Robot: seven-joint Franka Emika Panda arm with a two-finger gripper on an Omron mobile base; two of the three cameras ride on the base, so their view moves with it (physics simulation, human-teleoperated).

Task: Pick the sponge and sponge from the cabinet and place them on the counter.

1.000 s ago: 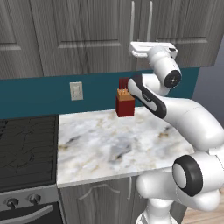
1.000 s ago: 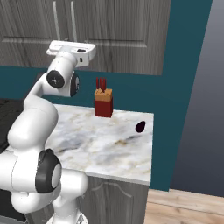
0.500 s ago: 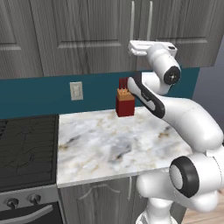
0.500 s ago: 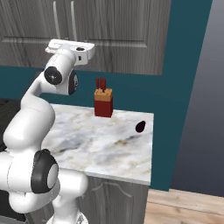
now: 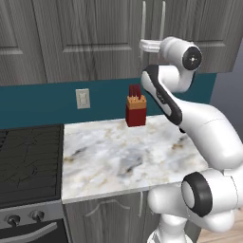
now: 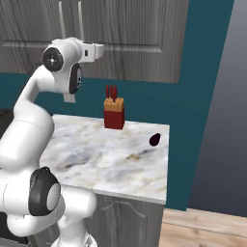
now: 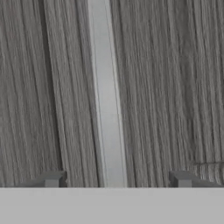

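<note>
The cabinet (image 5: 95, 38) has its dark wood-grain doors shut, so both sponges are hidden. My gripper (image 5: 143, 46) is raised against the door, at the lower part of a thin silver bar handle (image 5: 144, 21). The right base view shows the gripper (image 6: 100, 50) pressed close to the same door. In the hand view the handle (image 7: 106, 109) runs straight up between the fingertips (image 7: 52, 179), which stand apart on either side without touching it. The gripper (image 7: 117, 180) is open. Below lies the marble counter (image 5: 118, 156).
A red knife block (image 5: 135, 111) stands at the back of the counter under the hand. A small dark object (image 6: 154, 140) lies near the counter's right edge. The black stovetop (image 5: 23, 161) adjoins the counter on the left. A wall outlet (image 5: 82, 98) sits on the teal backsplash.
The hand has edged slightly up and closer to the cabinet door. Nothing else has moved.
</note>
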